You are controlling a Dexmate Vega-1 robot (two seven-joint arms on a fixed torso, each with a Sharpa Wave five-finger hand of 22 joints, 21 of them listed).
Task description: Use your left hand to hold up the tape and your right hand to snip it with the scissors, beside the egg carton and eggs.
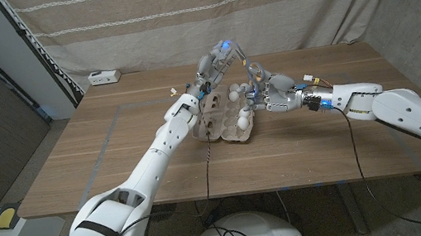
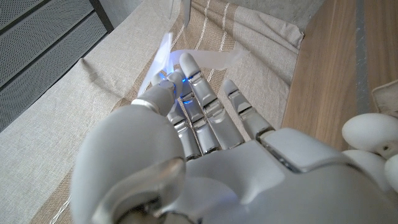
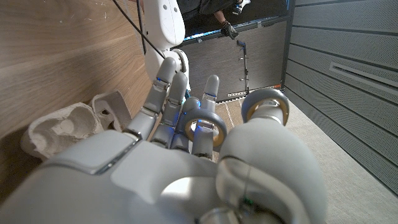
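Tape (image 2: 205, 59): translucent strip, raised above the egg carton (image 1: 224, 124), pinched at the fingertips of the left hand (image 1: 215, 63); in the left wrist view, seen as a pale film running past the fingertips (image 2: 186, 65) against the curtain (image 2: 74, 93). In the head view, a thin line of tape (image 1: 241, 56) slanting from the left hand down toward the right hand (image 1: 273, 92).

Left hand: lifted over the far side of the egg carton, closed on the tape (blue light glowing at the fingertips).

Right hand: just right of the egg carton, held above the table (image 1: 100, 160), fingers curled inward. Scissors (image 1: 252, 74): small and partly hidden in the head view, apparently gripped in the right hand, blades not distinguishable. Contact between scissors and tape: cannot be determined.

Egg carton: open, grey pulp, resting on the table below and between both hands. Empty cup of the egg carton (image 3: 59, 127) shown in the right wrist view. Eggs (image 1: 237, 90): white, several sitting in and at the right part of the egg carton; three eggs (image 2: 367, 134) also at the edge of the left wrist view.

White power strip (image 1: 103, 77): far left of the egg carton, at the back edge of the table, in front of the curtain.
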